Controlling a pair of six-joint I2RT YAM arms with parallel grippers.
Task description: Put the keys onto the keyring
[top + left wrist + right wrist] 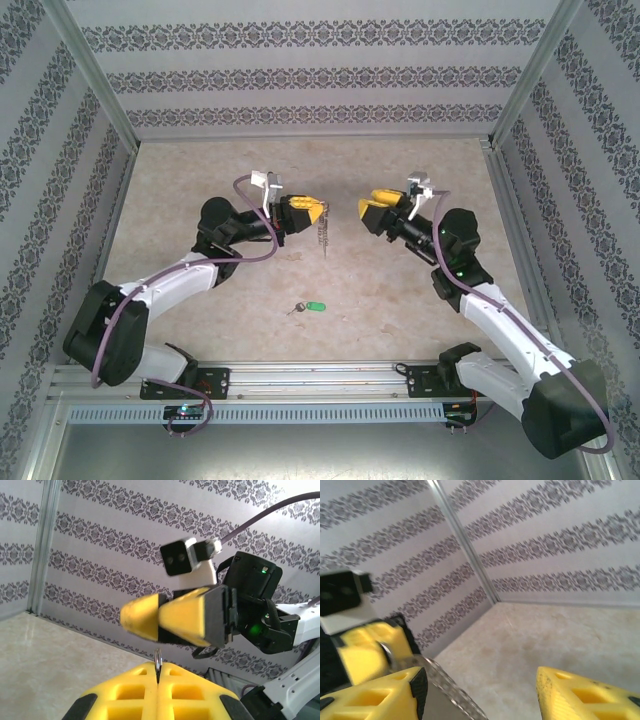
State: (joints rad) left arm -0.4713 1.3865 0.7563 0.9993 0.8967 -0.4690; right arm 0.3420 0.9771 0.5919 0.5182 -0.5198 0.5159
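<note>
Two pincers are faced off above mid-bench. The left pincer (318, 210) is clamped on the keyring (322, 235), which is hung downward, probably so that its loop is presented. The right pincer (365, 210) is held apart just to its right. The keys (305, 308) are seen nearer, flat on the bench (200, 180), not yet threaded.
</note>
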